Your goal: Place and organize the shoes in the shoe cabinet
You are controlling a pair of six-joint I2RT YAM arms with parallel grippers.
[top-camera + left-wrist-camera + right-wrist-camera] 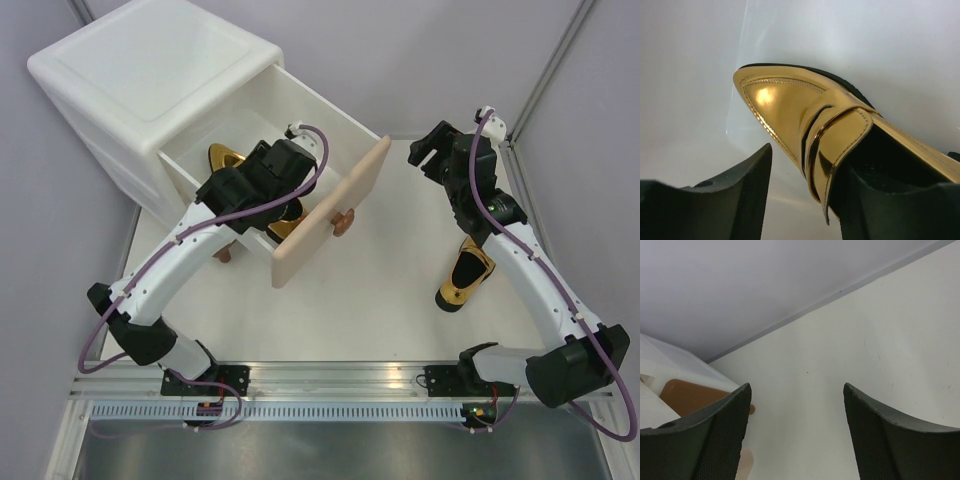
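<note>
The white shoe cabinet stands at the back left with its upper drawer pulled out. My left gripper reaches down into that drawer. In the left wrist view a shiny gold shoe lies on the white drawer floor; my left gripper is open, one finger apart from the shoe, the other at its dark opening. Gold shows beside the wrist from above. A second gold shoe lies on the table at the right. My right gripper hangs open and empty above the table.
The drawer's beige front panel with its brown knob juts toward the table's middle. A lower brown knob shows under the left arm. Grey walls enclose the table. In the right wrist view a brown panel sits at the left.
</note>
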